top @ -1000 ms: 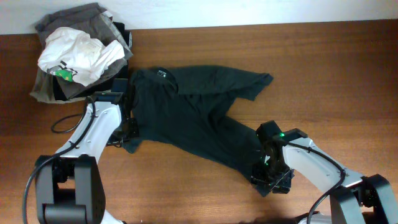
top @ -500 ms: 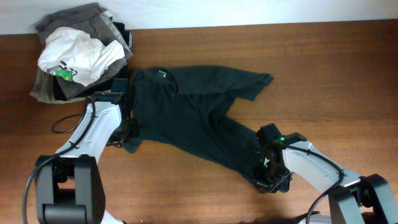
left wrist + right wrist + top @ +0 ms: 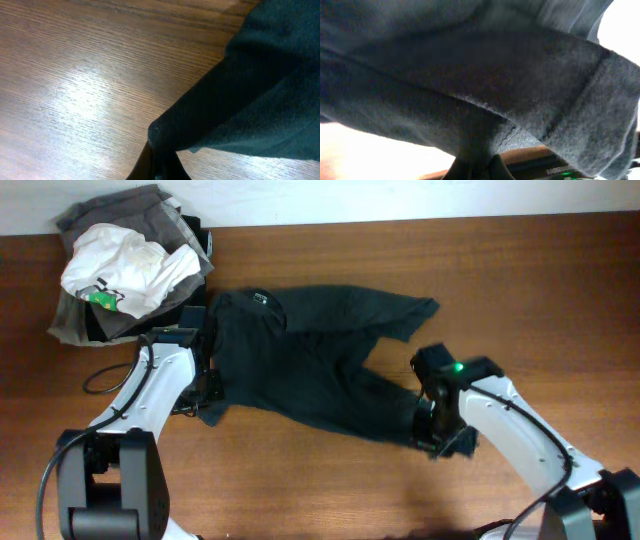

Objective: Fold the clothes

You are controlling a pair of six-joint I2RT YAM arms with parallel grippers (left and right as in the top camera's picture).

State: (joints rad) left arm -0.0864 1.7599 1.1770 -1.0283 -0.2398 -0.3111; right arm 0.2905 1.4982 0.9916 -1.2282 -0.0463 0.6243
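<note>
Overhead: dark T-shirt (image 3: 300, 365) lies rumpled on the wooden surface (image 3: 500, 300), stretched between the two tools. Left tool (image 3: 207, 393) sits at its near-left corner, right tool (image 3: 438, 442) at its near-right hem. Well beyond the left tool: a white garment (image 3: 125, 265) piled on grey garments (image 3: 110, 210). Left wrist: left tool (image 3: 156, 167) is pressed together on a shirt corner, T-shirt (image 3: 260, 100) running up and right of it, bare surface (image 3: 75, 75) to its left. Right wrist: right tool (image 3: 475, 172) is pinching a bunched fold, T-shirt (image 3: 470, 75) draped above it and filling the view.
</note>
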